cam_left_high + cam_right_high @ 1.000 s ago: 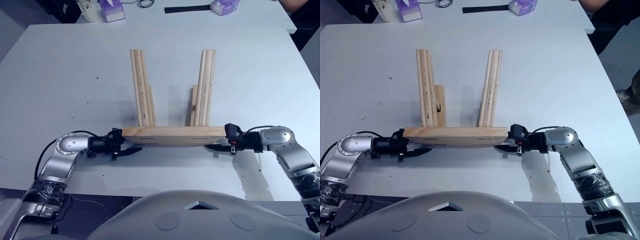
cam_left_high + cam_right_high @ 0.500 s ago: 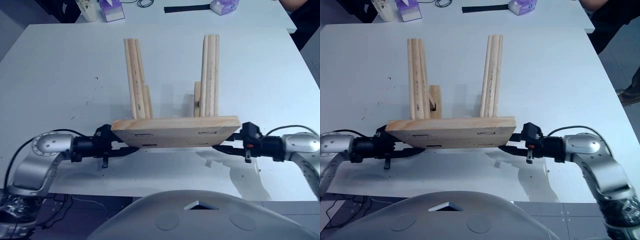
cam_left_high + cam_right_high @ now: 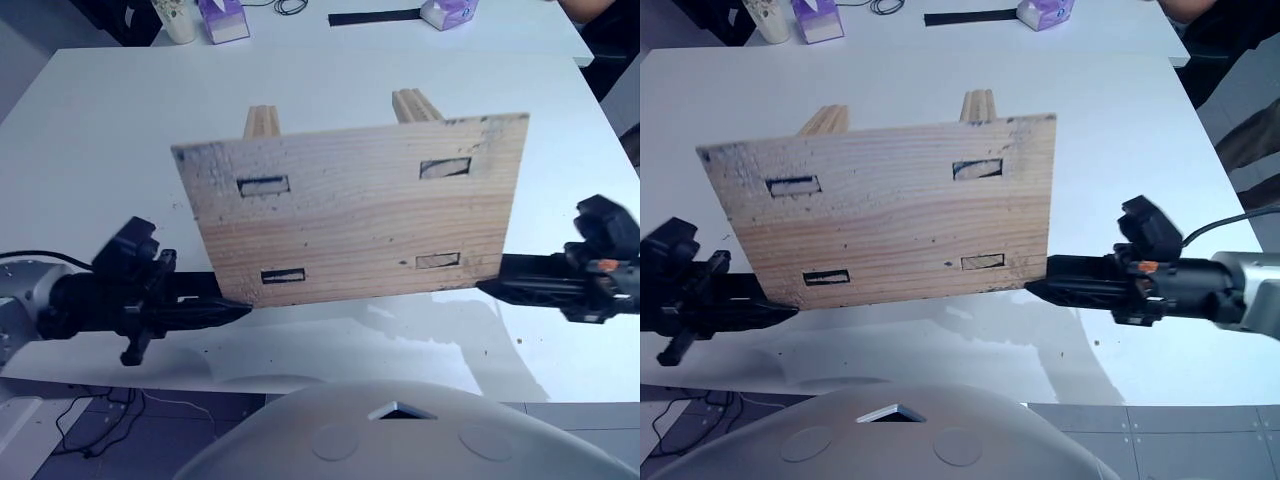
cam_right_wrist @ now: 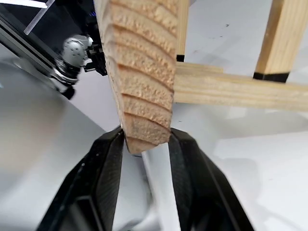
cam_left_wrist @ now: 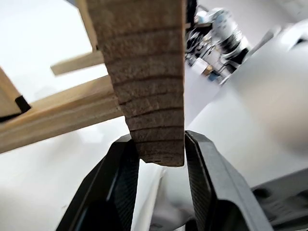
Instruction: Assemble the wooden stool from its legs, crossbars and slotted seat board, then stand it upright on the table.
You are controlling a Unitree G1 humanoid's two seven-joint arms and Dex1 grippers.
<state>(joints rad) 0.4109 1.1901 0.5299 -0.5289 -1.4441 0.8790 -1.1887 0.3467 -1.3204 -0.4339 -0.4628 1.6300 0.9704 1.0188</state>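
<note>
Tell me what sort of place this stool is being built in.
Probably an indoor lab or office workroom: a large plain white table, a purple tissue box and a coiled black cable on the second table behind.

Pale tan seat board (image 3: 350, 220), straight brown grain, dark smudges at corners; glossy black fingers (image 5: 122, 183); plain white bench (image 3: 90, 110); purple boxes (image 3: 224, 20) behind.

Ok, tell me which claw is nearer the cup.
Left. The cup stands far left; the left claw holds the seat board at that side, the right claw at the opposite side.
</note>
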